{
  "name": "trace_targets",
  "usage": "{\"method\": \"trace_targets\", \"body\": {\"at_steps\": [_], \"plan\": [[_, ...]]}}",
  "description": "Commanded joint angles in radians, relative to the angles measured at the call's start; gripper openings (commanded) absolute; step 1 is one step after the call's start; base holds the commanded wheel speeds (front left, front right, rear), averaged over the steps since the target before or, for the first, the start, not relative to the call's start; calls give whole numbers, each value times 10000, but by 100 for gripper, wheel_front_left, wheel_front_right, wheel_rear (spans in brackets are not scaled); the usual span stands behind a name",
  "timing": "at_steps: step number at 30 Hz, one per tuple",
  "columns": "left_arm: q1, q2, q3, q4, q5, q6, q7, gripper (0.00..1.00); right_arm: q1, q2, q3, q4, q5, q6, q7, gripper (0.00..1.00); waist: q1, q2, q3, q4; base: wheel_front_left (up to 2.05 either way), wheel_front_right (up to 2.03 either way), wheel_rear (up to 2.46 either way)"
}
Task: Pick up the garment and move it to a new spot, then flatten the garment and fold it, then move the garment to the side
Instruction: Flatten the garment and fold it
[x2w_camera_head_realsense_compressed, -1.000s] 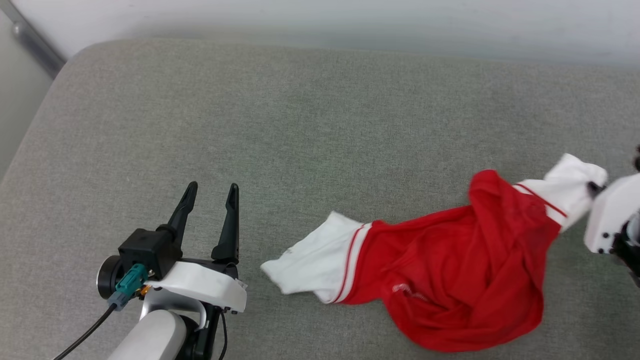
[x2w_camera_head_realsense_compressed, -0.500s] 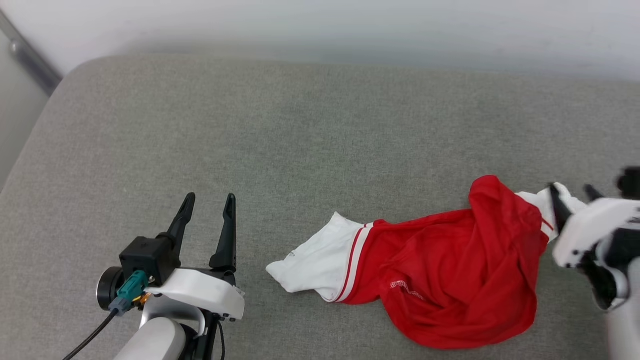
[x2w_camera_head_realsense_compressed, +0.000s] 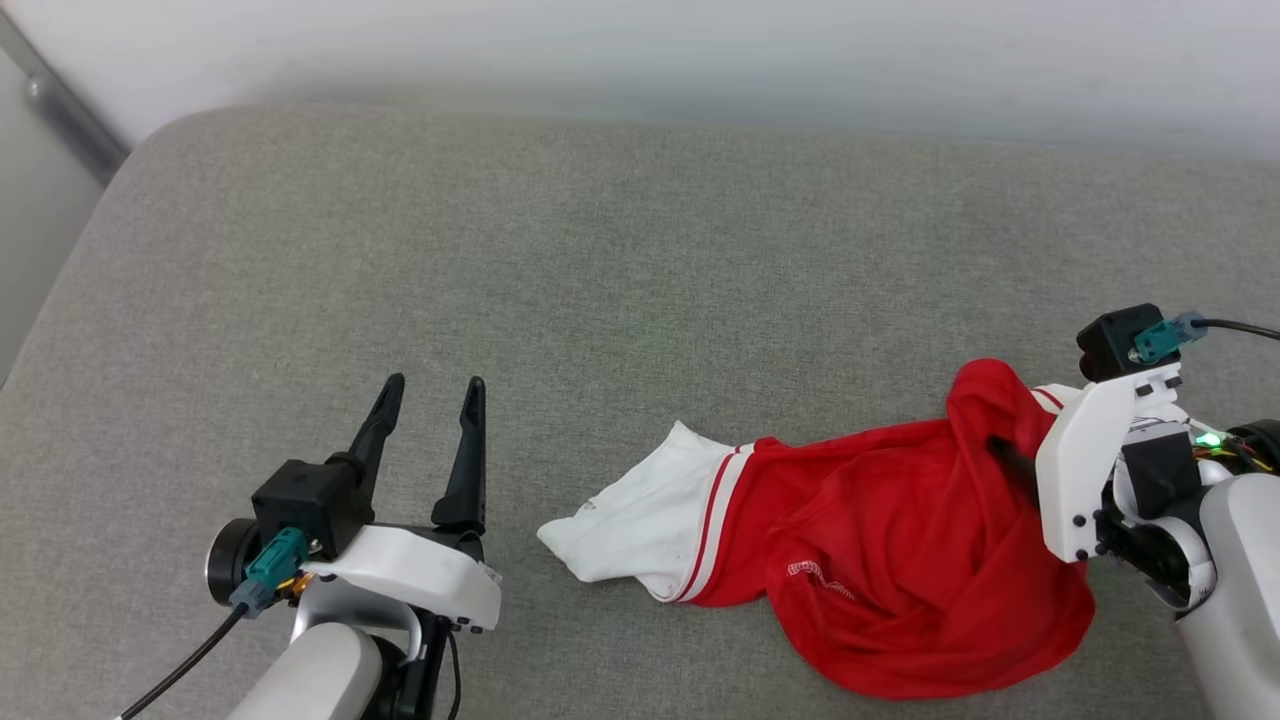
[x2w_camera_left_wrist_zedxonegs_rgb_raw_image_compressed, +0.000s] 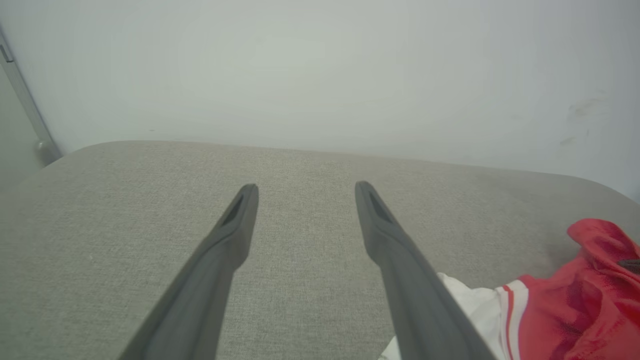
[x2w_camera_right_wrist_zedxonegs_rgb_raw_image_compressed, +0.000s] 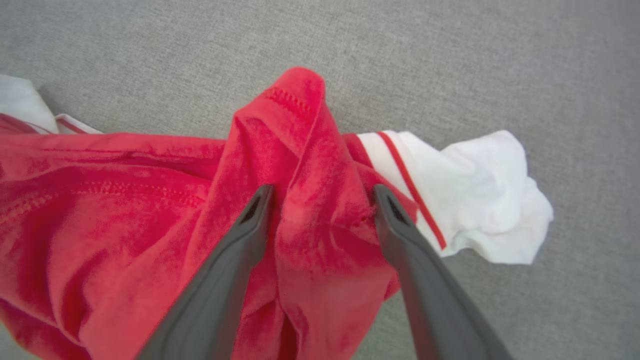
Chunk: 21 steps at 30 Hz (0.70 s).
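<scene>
Around garment (x2w_camera_head_realsense_compressed: 880, 540) fold now, right tool (x2w_camera_right_wrist_zedxonegs_rgb_raw_image_compressed: 322, 192)

1. We see open grey cushion (x2w_camera_head_realsense_compressed: 620, 260) ahead of our left tool (x2w_camera_head_realsense_compressed: 435, 382), up to the wall (x2w_camera_head_realsense_compressed: 640, 40).
2. The crumpled garment (x2w_camera_head_realsense_compressed: 900, 540) blocks the right side; a raised red fold stands between the spread fingers of our right tool (x2w_camera_right_wrist_zedxonegs_rgb_raw_image_compressed: 322, 192).

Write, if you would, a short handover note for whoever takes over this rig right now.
Left claw: open, holding nothing, above the grey fabric cushion, apart from the shirt.
Right claw: open, fingers astride a raised red fold of the thin red jersey T-shirt with white sleeves, not closed on it.
Shirt: crumpled on the cushion's right part, one white sleeve pointing toward the left claw.
Done: right white sleeve let go, right claw moved to the red fold.
Left: grasp, move, flatten, fold, set aside.
</scene>
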Motion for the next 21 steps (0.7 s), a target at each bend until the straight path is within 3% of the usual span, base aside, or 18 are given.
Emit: {"method": "trace_targets", "body": {"at_steps": [1,3,8,13,18,21], "plan": [[-91,-59,-11,47,38,-34,-13,100,-157,-140,97,69,153,-10,210,90,-1,0,94,53,0,0,0],[-155,-88,-7,105,47,-72,-29,100,-252,-255,262,52,260,-9,421,0,-1,0,152,57,0,0,0],[-48,-69,106,225,8,-21,-78,100,-195,-550,412,-883,346,-9,338,0,-1,0,93,-84,0,0,0],[250,-45,197,248,-61,100,-91,100,1140,-441,282,-3001,258,-10,615,0,-1,0,-260,-330,0,0,0],[532,61,233,161,-141,172,-66,100,3624,164,-55,-5172,-54,-9,1571,0,-1,0,-555,-549,0,0,0],[630,103,216,118,-172,212,-19,100,5138,816,-332,-5526,-24,-9,1925,0,-1,0,-615,-609,0,0,0]]}}
